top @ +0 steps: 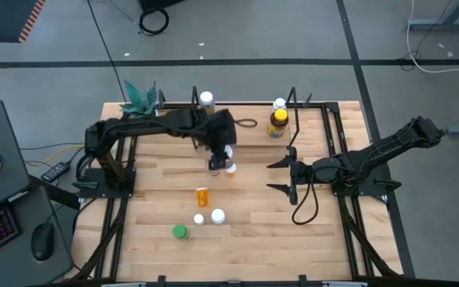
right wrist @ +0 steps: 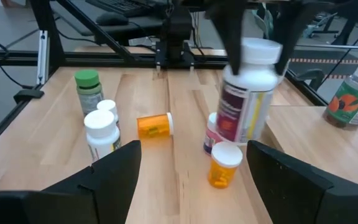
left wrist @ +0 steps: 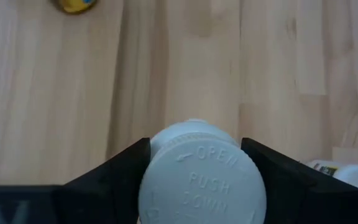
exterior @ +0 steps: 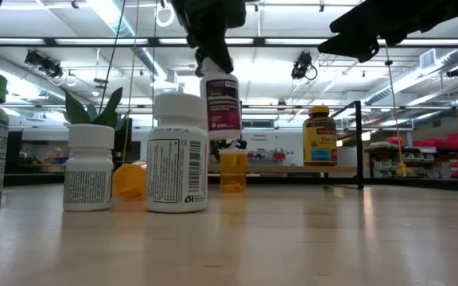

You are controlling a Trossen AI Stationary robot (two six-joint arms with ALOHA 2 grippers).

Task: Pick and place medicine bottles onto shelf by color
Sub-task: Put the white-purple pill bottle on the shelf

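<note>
My left gripper [top: 220, 158] hovers over the table's middle, shut on a white-capped bottle with a purple label [exterior: 222, 103], also visible in the right wrist view [right wrist: 247, 93]. Just beneath it stand a small purple-labelled bottle [right wrist: 211, 134] and an orange white-capped one [right wrist: 224, 165]. Nearer the table's near edge are an orange bottle on its side [top: 203, 195], two white bottles [top: 217, 215] and a green-capped one [top: 180, 232]. The black rod shelf [top: 309, 105] at the far edge carries the amber yellow-lidded bottle [top: 277, 122] and two white-capped ones [top: 206, 99]. My right gripper [top: 281, 175] waits open to the right. My left gripper pinches the purple-labelled bottle by its white cap [left wrist: 197, 180] between the two fingers [left wrist: 126, 168], coming from above and pointing down. The bottle hangs below the fingers, slightly tilted and lifted clear of the table [exterior: 222, 103].
A white pot with a green plant [top: 139, 97] stands at the shelf's left end. Black rails [top: 337, 159] run along both table sides. A dark cable loop [top: 249, 123] hangs from my left arm's wrist. Bare wood [top: 293, 239] stretches across the near right part of the table.
</note>
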